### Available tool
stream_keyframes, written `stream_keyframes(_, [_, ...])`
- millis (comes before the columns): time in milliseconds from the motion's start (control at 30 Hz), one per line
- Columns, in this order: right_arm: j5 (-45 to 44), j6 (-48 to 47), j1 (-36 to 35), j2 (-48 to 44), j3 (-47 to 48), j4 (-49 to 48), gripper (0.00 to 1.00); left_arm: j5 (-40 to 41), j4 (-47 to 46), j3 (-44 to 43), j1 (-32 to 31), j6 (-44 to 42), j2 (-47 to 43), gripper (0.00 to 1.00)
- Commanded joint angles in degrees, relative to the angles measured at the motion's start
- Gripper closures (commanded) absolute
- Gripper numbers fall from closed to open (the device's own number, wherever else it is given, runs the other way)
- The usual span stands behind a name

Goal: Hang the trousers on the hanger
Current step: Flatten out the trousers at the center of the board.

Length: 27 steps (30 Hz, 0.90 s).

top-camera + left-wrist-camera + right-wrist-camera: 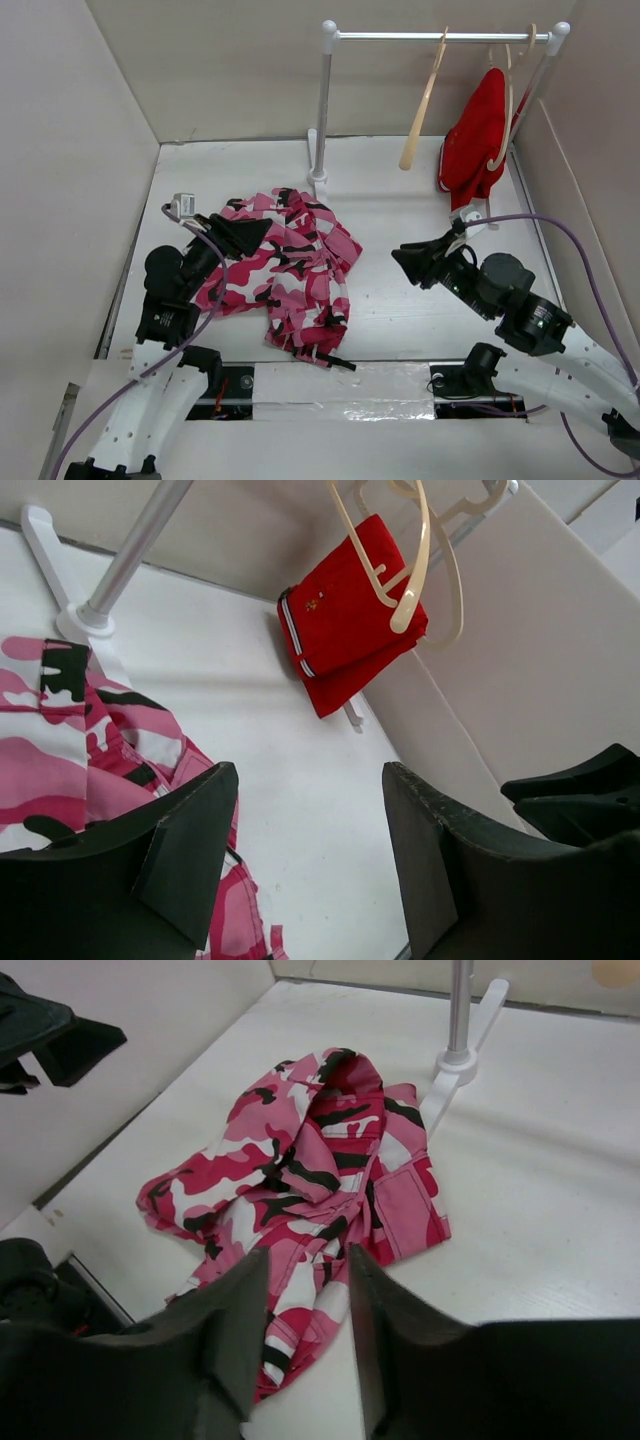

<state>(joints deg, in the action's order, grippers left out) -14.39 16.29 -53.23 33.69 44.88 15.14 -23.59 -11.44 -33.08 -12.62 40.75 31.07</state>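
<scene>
The camouflage trousers (290,270) lie crumpled on the white table, left of centre; they also show in the right wrist view (300,1190) and in the left wrist view (70,750). The bare pale wooden hanger (425,105) hangs on the rail at the back right and shows in the left wrist view (415,560). My left gripper (250,232) is open and empty, over the trousers' left edge. My right gripper (408,262) is open and empty, right of the trousers and apart from them.
A second hanger bears a red garment (478,140) on the rail (440,37) at the far right. The rail's post and foot (320,180) stand just behind the trousers. Walls close the table on the left, back and right.
</scene>
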Motion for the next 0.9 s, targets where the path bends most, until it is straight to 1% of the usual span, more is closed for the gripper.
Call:
stream_keyframes(0, [0.76,-0.12,-0.12,-0.38,0.12,-1.25,0.64,0.74,-2.97,-0.93,0.32,-1.38,-1.98,0.44])
stream_keyframes(33, [1.12,-0.12,-0.12,-0.56,0.2,-1.34,0.82,-0.39,-4.28,-0.76,0.32,-1.12,-2.06,0.47])
stream_keyframes(67, [1.64,-0.21,-0.12,-0.56,0.47,-1.34,0.94,-0.75,-6.55,-0.93,0.32,-0.42,-1.8,0.5])
stream_keyframes(100, [1.47,-0.38,-0.12,-0.64,0.82,-0.99,1.0,-1.1,-7.18,-1.54,0.32,-0.24,-1.28,0.63])
stream_keyframes(167, [0.69,-0.56,-0.12,-0.56,1.08,-0.81,1.0,-2.41,-8.93,-3.03,0.32,0.38,1.69,0.79])
stream_keyframes(200, [0.33,-0.47,-0.12,-0.38,1.43,-0.2,1.0,-3.29,-10.17,-4.09,0.32,0.82,3.02,0.91])
stream_keyframes(233, [0.07,-0.21,-0.12,-0.03,1.44,0.07,1.0,-4.78,-11.66,-4.27,0.32,1.43,4.42,0.96])
stream_keyframes(300, [-1.51,0.66,-0.12,1.9,1.52,0.94,1.0,-5.23,-15.09,-4.45,0.32,2.4,8.56,1.0])
stream_keyframes(367, [-1.78,1.37,-0.12,3.91,1.96,1.56,1.0,-3.83,-15.71,-3.93,0.32,2.05,12.32,1.0])
stream_keyframes(433, [-2.13,2.33,-0.12,7.43,1.27,1.48,1.0,-2.0,-14.76,-2.96,0.32,-0.31,15.06,1.0])
stream_keyframes(500, [-1.52,3.13,-0.12,10.23,0.39,0.25,1.0,2.03,-13.18,-1.56,-3.0,-1.63,18.67,1.0])
stream_keyframes(533, [-0.65,3.48,-0.12,10.95,-0.23,-0.54,1.0,10.68,-11.69,-1.9,-10.33,-4.34,19.81,1.0])
stream_keyframes(600, [1.98,4.18,-0.12,12.44,-2.77,-3.69,1.0,21.6,-7.39,-4.43,-19.24,-6.38,23.59,1.0])
stream_keyframes(633, [4.61,4.71,-0.12,13.76,-4.35,-4.49,1.0,31.93,-3.97,-6.36,-26.24,-7.0,25.69,1.0])
stream_keyframes(667, [4.64,5.06,-0.12,14.38,-5.06,-5.28,1.0,35.69,-2.98,-6.38,-28.75,-7.0,25.79,1.0])
stream_keyframes(700, [7.16,5.5,-0.12,14.99,-5.85,-6.34,1.0,39.03,-2.1,-6.38,-30.43,-6.65,25.53,0.98])
stream_keyframes(733, [8.23,6.89,-0.9,16.04,-6.82,-7.3,0.97,43.24,-1.31,-5.86,-31.58,-6.22,24.66,0.9])
stream_keyframes(767, [9.11,7.52,-1.95,16.4,-7.96,-8.71,0.92,44.67,0.18,-5.07,-32.2,-5.52,22.91,0.82])
stream_keyframes(800, [10.51,8.31,-2.48,16.67,-10.75,-10.29,0.86,45.82,1.24,-3.5,-32.2,-5.33,22.2,0.67])
stream_keyframes(833, [11.05,9.62,-3.01,17.1,-12.26,-13.87,0.73,47.83,2.9,-2.96,-32.2,-5.07,21.67,0.6])
stream_keyframes(867, [11.23,9.98,-3.02,18.15,-13.32,-14.95,0.66,49.24,7.27,-2.52,-32.2,-4.72,21.49,0.55])
